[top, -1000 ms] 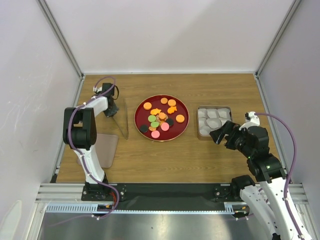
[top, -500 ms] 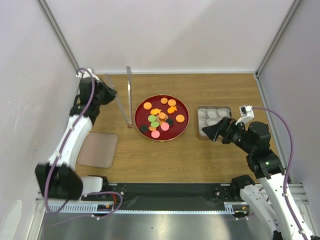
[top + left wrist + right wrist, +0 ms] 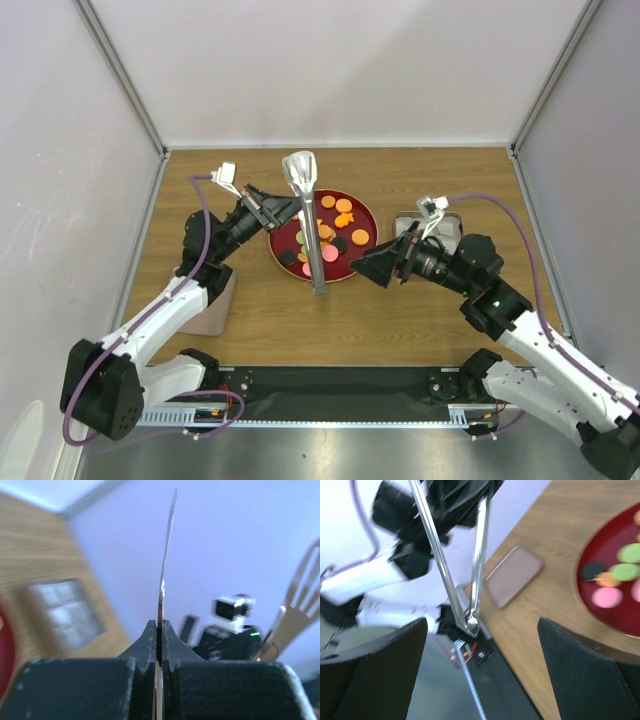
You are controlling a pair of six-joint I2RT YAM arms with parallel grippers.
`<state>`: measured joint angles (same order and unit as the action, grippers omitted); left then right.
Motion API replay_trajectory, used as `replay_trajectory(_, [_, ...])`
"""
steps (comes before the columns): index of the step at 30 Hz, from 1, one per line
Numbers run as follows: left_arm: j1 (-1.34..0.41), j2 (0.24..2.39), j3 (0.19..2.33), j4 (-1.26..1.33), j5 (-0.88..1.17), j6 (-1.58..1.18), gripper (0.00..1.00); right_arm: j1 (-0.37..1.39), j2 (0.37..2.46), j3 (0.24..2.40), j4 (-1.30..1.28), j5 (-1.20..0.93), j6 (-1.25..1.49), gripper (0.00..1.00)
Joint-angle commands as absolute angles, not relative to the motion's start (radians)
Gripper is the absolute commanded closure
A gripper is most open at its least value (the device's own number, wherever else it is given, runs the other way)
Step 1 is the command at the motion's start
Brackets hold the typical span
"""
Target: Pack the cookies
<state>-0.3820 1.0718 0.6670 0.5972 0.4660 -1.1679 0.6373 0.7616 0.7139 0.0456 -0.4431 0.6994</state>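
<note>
A wooden table (image 3: 420, 170) holds a dark-red plate (image 3: 362, 258) mid-frame, a metal tin (image 3: 447, 224) to its right. The left gripper (image 3: 272, 212) is clamped on tongs (image 3: 312, 235) raised over the plate; the right gripper (image 3: 368, 270) is spread wide beside it. The cookies (image 3: 343, 206) lie on the plate.

Cookies (image 3: 330, 254) are all lying flat on the dark-red plate (image 3: 372, 222), around the middle of the bench (image 3: 300, 320). They're small coin-like discs: oranges plus an orange fish (image 3: 345, 219) on the far side, with green, pink and black ones closer to me. My right wrist view catches two greens, a black, an orange and a pink bunched together. The tongs (image 3: 312, 240) hide a few in the middle.
</note>
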Motion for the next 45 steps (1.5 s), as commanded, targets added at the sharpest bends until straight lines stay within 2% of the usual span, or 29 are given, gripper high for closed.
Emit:
replay_trajectory(1, [-0.411,1.123,0.655,1.009,0.520,-1.396,1.00,0.738,0.805,0.750,0.236,-0.344,0.674,0.00])
replay_trajectory(3, [-0.419,1.153,0.646,1.131,0.522,-1.468,1.00,0.794,0.839,0.773,0.242,-0.288,0.649,0.00])
replay_trajectory(9, [-0.434,1.203,0.655,1.213,0.508,-1.505,1.00,0.839,0.936,0.790,0.390,-0.278,0.686,0.00])
replay_trajectory(15, [-0.446,1.223,0.669,1.204,0.502,-1.497,1.00,0.860,0.977,0.814,0.443,-0.261,0.692,0.00])
replay_trajectory(24, [-0.465,1.261,0.673,1.241,0.479,-1.519,1.00,0.888,0.928,0.801,0.431,-0.206,0.660,0.00])
replay_trajectory(36, [-0.525,1.298,0.721,1.213,0.437,-1.486,1.00,0.893,1.023,0.897,0.436,-0.215,0.647,0.00])
replay_trajectory(45, [-0.540,1.299,0.687,1.301,0.348,-1.496,1.00,0.894,1.083,0.933,0.445,-0.247,0.692,0.00])
